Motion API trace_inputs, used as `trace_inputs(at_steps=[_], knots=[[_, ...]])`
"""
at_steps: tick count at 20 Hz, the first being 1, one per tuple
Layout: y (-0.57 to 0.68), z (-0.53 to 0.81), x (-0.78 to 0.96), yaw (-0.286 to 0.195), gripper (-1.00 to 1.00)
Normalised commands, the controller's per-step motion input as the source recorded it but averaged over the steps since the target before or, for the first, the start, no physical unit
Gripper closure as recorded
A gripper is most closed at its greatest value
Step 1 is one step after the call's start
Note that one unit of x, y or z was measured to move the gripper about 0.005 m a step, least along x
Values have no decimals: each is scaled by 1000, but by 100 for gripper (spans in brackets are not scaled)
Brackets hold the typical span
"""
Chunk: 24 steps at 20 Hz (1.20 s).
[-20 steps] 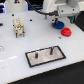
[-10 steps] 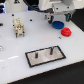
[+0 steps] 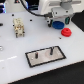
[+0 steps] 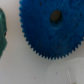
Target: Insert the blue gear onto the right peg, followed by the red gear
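The blue gear (image 3: 58, 24) lies on the white table at the exterior view's back right, partly hidden under my gripper (image 3: 55, 20). The gripper hangs just above it, looks open, and holds nothing. In the wrist view the blue gear (image 4: 52, 27) fills most of the picture, toothed rim and centre hole plain, and a pale shape (image 4: 75, 72) shows at the corner. The red gear (image 3: 65, 33) lies just in front of the blue one, untouched. The base plate (image 3: 45, 56) with two upright pegs sits in the middle front; the right peg (image 3: 51, 50) is bare.
A beige block-like fixture (image 3: 19, 27) stands at the exterior view's back left. A green object (image 4: 1, 30) shows at the edge of the wrist view beside the blue gear. The robot's white body (image 3: 57, 6) rises at the back.
The gripper has come slightly lower over the blue gear. The gears and the plate have not moved.
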Motion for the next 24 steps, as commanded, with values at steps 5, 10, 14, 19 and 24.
trace_inputs(at_steps=[5, 10, 14, 19, 24], knots=[[18, -174, -177, 0, 100], [-27, -129, -170, 0, 100], [-5, 186, 14, 0, 100], [-63, 546, 292, 0, 100], [-257, 616, 525, 0, 100]])
